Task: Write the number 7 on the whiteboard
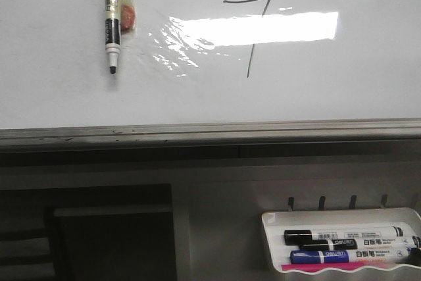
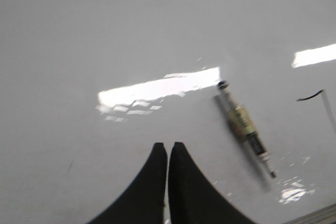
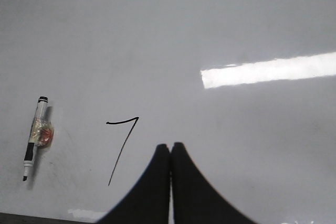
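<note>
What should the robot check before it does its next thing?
1. The 7 is drawn on the whiteboard: ok.
2. Marker stuck on the board, left of the 7, not held: ok.
3. Marker cap on: not ok, the tip is bare.
4. Left gripper shut and holding nothing: ok.
5. Right gripper shut and holding nothing: ok.
6. Tray holds spare markers: ok.

The left gripper [image 2: 168, 153], fingers [image 2: 149, 182] pressed together, faces the whiteboard [image 2: 105, 35], where a marker [image 2: 244, 127] sits tilted beside glare.
</note>
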You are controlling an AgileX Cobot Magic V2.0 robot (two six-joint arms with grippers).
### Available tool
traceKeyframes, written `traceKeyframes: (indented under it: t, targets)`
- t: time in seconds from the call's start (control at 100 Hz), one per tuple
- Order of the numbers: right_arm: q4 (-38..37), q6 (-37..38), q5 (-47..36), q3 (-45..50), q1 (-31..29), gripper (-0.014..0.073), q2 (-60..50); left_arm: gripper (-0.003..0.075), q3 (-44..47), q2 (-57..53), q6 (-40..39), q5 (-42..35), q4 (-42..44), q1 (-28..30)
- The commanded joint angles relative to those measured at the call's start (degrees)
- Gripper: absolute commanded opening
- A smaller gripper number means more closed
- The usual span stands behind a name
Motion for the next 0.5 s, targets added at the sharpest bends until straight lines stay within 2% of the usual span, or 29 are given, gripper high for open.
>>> traceKeyframes:
  t: [0.0, 0.19, 0.32, 0.49]
  targets:
    - [0.6, -0.57, -2.93, -1.34, -0.21, -0.0064, 0.64, -0.002, 1.24, -1.51, -6.64, -2.82, 4.31, 4.06]
    - [0.6, -0.57, -2.93, -1.34, -0.21, -0.0064, 0.64, -0.002, 6.5, -8.69, -6.79, 0.16, 5.16, 8.86]
    - [0.6, -0.57, -2.93, -1.34, -0.21, -0.0064, 0.64, -0.002, 8.8, -8.92, -6.79, 0.06, 5.16, 12.28]
    - [0.6, -0.57, -2.93, -1.34, -0.21, -0.0064, 0.64, -0.002, 9.3, -8.92, -6.79, 1.03, 5.16, 13.68]
